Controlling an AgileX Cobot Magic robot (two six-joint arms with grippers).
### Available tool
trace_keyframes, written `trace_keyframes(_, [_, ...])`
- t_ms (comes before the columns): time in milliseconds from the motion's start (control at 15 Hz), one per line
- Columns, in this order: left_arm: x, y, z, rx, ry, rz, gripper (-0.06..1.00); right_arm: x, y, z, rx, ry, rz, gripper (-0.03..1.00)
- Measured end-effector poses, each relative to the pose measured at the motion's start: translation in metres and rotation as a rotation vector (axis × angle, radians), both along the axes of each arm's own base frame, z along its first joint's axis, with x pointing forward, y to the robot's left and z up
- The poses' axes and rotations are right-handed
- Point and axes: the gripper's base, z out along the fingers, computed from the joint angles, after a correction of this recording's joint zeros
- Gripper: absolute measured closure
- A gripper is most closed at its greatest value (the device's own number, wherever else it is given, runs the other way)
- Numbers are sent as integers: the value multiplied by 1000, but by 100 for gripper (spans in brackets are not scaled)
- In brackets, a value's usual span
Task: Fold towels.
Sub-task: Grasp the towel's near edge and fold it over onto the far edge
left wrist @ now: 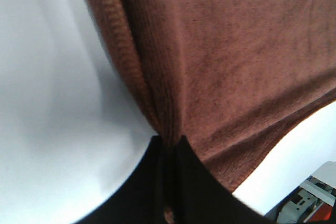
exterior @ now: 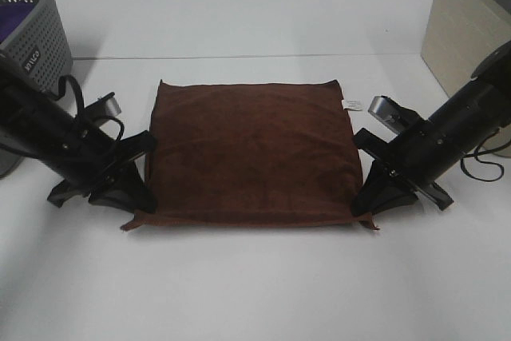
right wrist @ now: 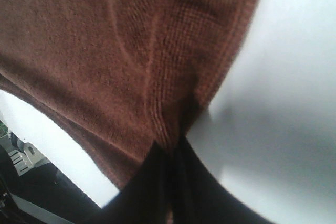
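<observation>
The dark reddish-brown towel lies in the middle of the white table, its small white tag at the far right corner. My left gripper is shut on the towel's left edge near the front corner; the left wrist view shows the cloth pinched between the black fingers. My right gripper is shut on the towel's right edge near the front corner; the right wrist view shows the cloth bunched into the black fingers.
A grey perforated basket stands at the far left. A beige box or cabinet stands at the far right. Both black arms are moving low over the table beside the towel.
</observation>
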Motion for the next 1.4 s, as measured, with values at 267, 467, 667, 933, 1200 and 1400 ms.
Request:
trace_keyframes(267, [-48,5,-2,0,118,2,93,-53,-1,4,-39,115,-33,97])
trace_keyframes(467, [-56,4,5,-5,114,-4,93,-63,0,2,-72,157,-47,97])
trace_keyframes(667, [-40,2,18,-7,62,18,93,-40,1,17,-76,63,-20,97])
trace_keyframes(933, [6,1,52,51,-66,40,93,14,3,51,-63,-107,-29,97])
trace_keyframes(1200, [47,0,68,101,-155,60,93,70,8,68,-32,-224,-28,97])
trace_keyframes(1400, [78,-3,66,115,-234,72,93,102,8,63,-37,-282,-17,97])
